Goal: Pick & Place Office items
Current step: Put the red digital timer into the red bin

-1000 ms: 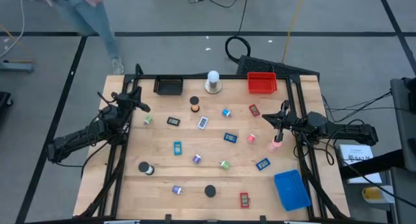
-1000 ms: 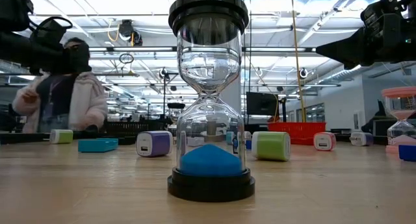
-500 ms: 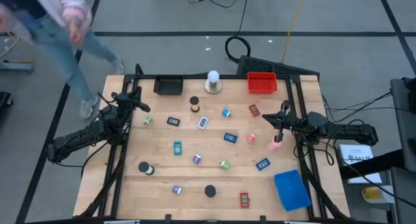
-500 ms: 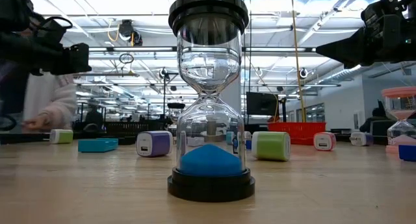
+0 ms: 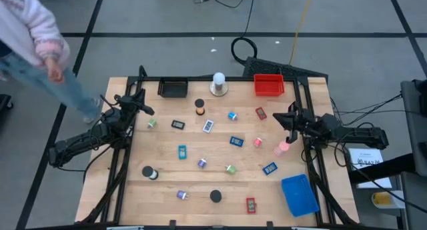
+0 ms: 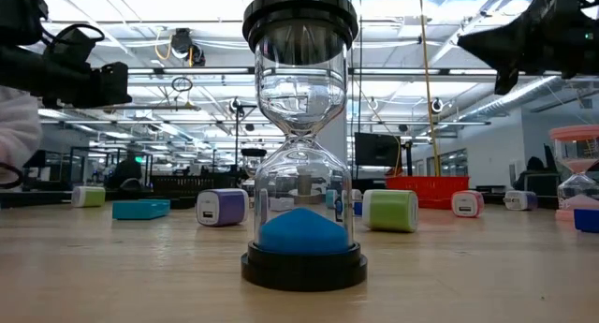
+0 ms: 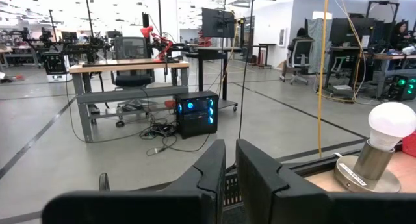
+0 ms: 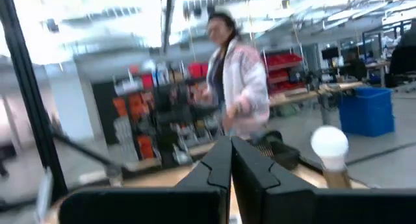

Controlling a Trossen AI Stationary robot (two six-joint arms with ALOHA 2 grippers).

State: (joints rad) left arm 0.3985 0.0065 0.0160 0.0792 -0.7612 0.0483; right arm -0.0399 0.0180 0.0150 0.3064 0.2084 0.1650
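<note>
Wooden counter [image 5: 167,183] scattered with office items: pink hourglass [image 5: 282,148] near right edge, standing free just beside right claw [image 5: 289,119]; black-capped blue-sand hourglass [image 6: 300,136] near front edge; purple block [image 6: 222,208] and green block [image 6: 391,211] mid-counter. Right claw raised at right edge, fingers [image 8: 218,162] pressed together, empty. Left claw [image 5: 143,109] at left edge near back, fingers [image 7: 209,169] nearly closed with narrow gap, holding nothing. Person [image 5: 30,30] walking past back left corner.

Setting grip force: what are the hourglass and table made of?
Hourglass: clear glossy bulbs, glass or plastic by the reflections; black caps look like matte plastic; blue sand inside.
Table: light wood, visible grain, satin finish.
</note>
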